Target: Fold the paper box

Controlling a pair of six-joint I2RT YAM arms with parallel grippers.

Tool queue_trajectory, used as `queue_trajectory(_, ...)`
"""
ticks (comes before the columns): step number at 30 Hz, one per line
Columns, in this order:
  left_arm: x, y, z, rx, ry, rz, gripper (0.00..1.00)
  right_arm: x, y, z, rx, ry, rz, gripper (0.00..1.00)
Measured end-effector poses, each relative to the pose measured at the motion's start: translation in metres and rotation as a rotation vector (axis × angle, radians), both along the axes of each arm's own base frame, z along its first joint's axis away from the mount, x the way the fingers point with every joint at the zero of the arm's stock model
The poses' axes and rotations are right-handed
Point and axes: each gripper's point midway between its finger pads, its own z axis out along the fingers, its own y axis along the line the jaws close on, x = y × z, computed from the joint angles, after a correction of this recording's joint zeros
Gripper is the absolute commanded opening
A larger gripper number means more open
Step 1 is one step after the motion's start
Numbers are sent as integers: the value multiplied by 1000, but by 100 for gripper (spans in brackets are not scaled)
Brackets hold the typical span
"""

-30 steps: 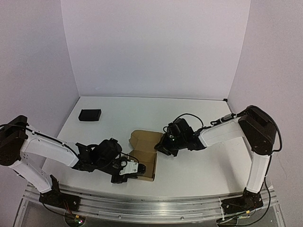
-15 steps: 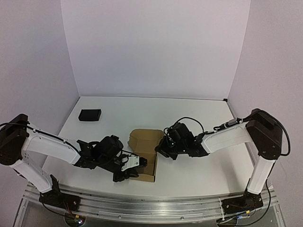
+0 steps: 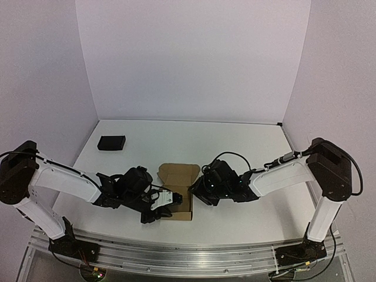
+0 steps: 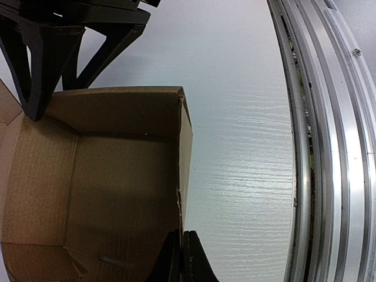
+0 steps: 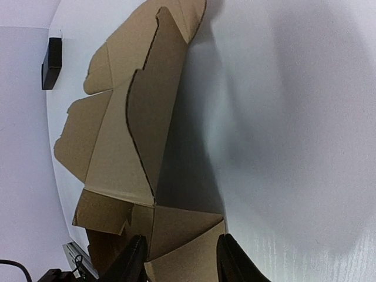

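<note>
The paper box (image 3: 176, 191) stands on the table (image 3: 235, 141) at about mid-width, nearer the near edge than the far one, with its lid flap at its far side. The left gripper (image 3: 166, 205) is at the box's near-left corner, seemingly astride the near wall, and the right gripper (image 3: 197, 189) is just beside the box's right side. A small black block (image 3: 111, 143) lies well apart by the left edge, toward the far-left corner, and a metal rail (image 3: 205, 258) runs along the near edge.
</note>
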Motion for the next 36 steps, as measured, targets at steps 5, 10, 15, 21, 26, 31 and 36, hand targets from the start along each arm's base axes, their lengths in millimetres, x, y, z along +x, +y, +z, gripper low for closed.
queue_trajectory(5,-3,0,1,-1,-5,-25,14,-6,-3,-2,-61,-3,41,45)
queue_trajectory(10,-4,-3,12,-5,2,-43,36,-10,0,7,-122,-22,96,46)
queue_trajectory(15,-4,-12,51,-72,-13,-63,52,-18,8,13,-156,-41,149,46)
queue_trajectory(21,-11,-8,89,-128,3,-53,71,-23,2,7,-205,-34,164,46)
queue_trajectory(26,-12,6,115,-172,49,25,72,-24,-2,5,-238,-43,184,46)
queue_trajectory(31,17,29,114,-149,122,259,43,-24,-2,12,-259,-78,218,46)
queue_trajectory(36,21,45,107,-111,183,316,36,-26,-4,19,-264,-89,226,47)
